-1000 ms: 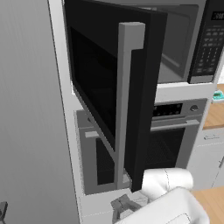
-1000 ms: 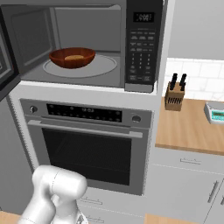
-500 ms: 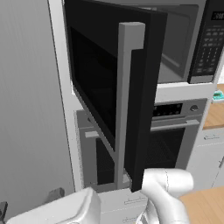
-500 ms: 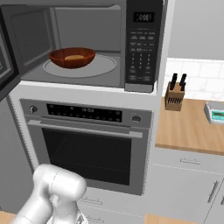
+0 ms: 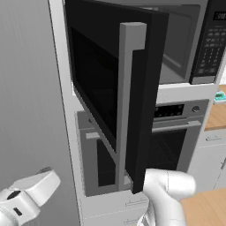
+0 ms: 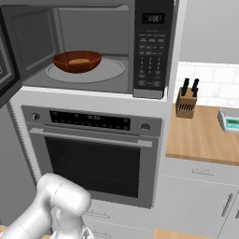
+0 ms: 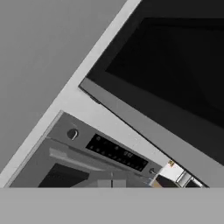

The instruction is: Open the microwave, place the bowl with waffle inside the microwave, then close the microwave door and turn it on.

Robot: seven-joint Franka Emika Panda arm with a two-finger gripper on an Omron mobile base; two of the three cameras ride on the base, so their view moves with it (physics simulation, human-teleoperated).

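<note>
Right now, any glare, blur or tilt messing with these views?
Left base view: soft, low-res; the open door is near-black, window detail lost. Right base view: evenly lit, no glare; bowl and waffle read clearly in the microwave. Hand view: rolled, so the oven runs diagonally; edges blurry.

Both base views face the microwave (image 6: 93,46) from opposite sides; the hand view looks up at its door (image 7: 175,65).

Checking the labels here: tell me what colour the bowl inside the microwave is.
The bowl is dark reddish-brown, clearest in the right base view.
</note>
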